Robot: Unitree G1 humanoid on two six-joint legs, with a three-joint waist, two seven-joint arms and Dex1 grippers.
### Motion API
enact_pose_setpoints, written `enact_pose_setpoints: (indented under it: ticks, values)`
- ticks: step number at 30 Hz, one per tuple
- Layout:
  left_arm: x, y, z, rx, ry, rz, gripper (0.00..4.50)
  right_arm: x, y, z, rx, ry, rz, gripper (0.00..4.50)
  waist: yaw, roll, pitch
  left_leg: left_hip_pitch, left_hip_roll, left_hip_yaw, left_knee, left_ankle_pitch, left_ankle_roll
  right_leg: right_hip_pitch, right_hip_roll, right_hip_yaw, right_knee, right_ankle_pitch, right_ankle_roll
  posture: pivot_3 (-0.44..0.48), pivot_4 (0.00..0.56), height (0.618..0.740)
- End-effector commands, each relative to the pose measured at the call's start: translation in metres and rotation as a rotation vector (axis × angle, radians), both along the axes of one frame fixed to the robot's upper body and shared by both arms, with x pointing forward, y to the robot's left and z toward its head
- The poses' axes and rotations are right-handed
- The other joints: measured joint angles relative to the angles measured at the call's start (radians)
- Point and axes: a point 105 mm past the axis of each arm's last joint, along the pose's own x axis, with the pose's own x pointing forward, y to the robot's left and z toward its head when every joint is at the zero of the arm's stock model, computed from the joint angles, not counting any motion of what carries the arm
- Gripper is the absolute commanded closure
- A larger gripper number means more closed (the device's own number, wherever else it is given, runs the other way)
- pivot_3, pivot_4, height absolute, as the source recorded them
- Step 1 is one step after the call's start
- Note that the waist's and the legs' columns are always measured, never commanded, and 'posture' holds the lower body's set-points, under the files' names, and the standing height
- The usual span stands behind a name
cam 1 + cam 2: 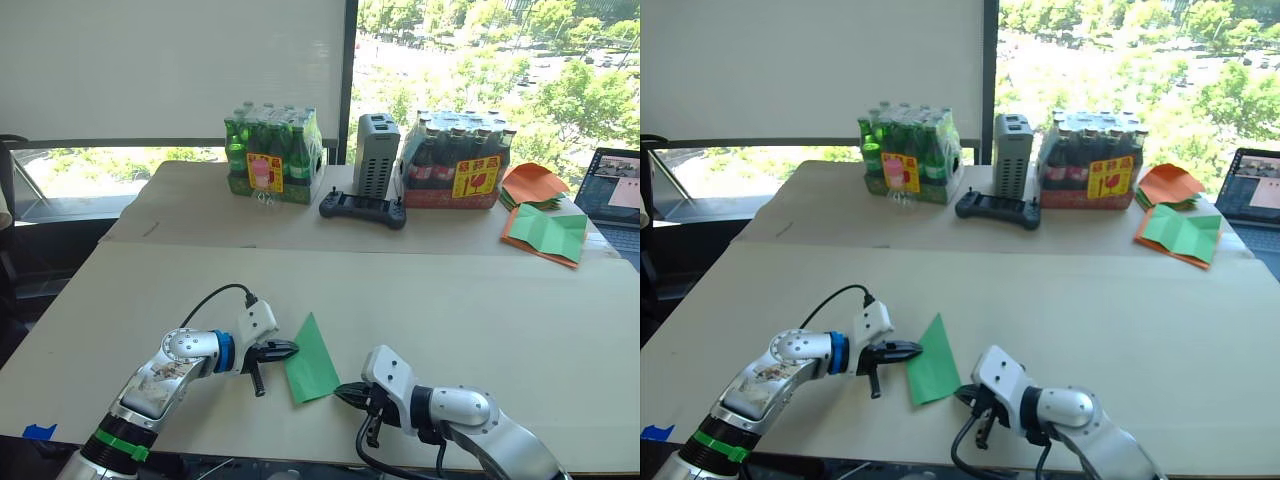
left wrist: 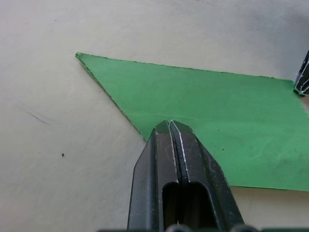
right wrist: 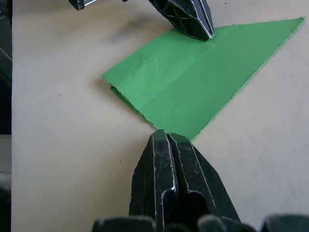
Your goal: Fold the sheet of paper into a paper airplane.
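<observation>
The sheet of paper (image 1: 310, 362) lies flat on the tan table, folded into a narrow pointed bright green wedge, the paper airplane shape, with a crease line along it (image 3: 193, 82). My left gripper (image 1: 285, 350) is shut, and its tip rests on the wedge's left edge (image 2: 169, 126). My right gripper (image 1: 345, 393) is also shut, with its tip touching the wedge's near right edge (image 3: 166, 135). The paper is not between the fingers of either gripper.
At the back stand a pack of green bottles (image 1: 272, 155), a grey box (image 1: 376, 155), a black controller (image 1: 362, 208) and a pack of dark bottles (image 1: 455, 160). Orange sheets (image 1: 533, 183), a green sheet bordered with orange (image 1: 547, 233) and a laptop (image 1: 612, 190) lie far right.
</observation>
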Motion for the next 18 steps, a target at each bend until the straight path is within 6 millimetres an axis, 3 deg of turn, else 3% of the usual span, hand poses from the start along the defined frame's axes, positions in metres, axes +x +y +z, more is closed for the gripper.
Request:
enact_pose_setpoints:
  ticks: [1, 5, 12, 18]
  values:
    - [-0.001, 0.004, -0.011, 0.031, 0.033, 0.013, 4.46, 0.002, -0.004, -0.004, 0.024, 0.058, -0.043, 4.5, 0.0, 0.0, 0.0, 0.0, 0.0, 0.0, 0.0, 0.0, 0.0, 0.0, 0.0, 0.0, 0.0, 0.0, 0.0, 0.0, 0.15, 0.675]
    - [0.003, 0.003, 0.0, -0.011, -0.002, 0.024, 4.46, 0.021, -0.006, 0.032, 0.228, 0.003, -0.106, 4.5, 0.0, 0.0, 0.001, -0.001, 0.0, 0.0, 0.0, 0.0, 0.0, 0.0, 0.0, 0.0, 0.0, 0.0, 0.0, 0.0, 0.15, 0.675]
    - [0.011, 0.023, 0.04, -0.116, -0.078, 0.085, 4.46, 0.02, -0.01, 0.063, 0.365, -0.028, -0.082, 4.5, -0.004, 0.0, 0.002, -0.006, 0.0, -0.001, 0.0, 0.002, -0.003, -0.004, 0.001, -0.001, 0.0, 0.0, 0.0, 0.0, 0.15, 0.675]
    - [0.009, 0.035, 0.049, 0.073, -0.24, -0.077, 2.67, 0.036, -0.016, 0.061, 0.338, -0.061, -0.139, 4.5, -0.002, 0.0, 0.005, -0.006, 0.0, 0.0, 0.0, 0.002, -0.003, -0.004, 0.0, -0.001, -0.001, 0.0, 0.0, 0.0, 0.15, 0.675]
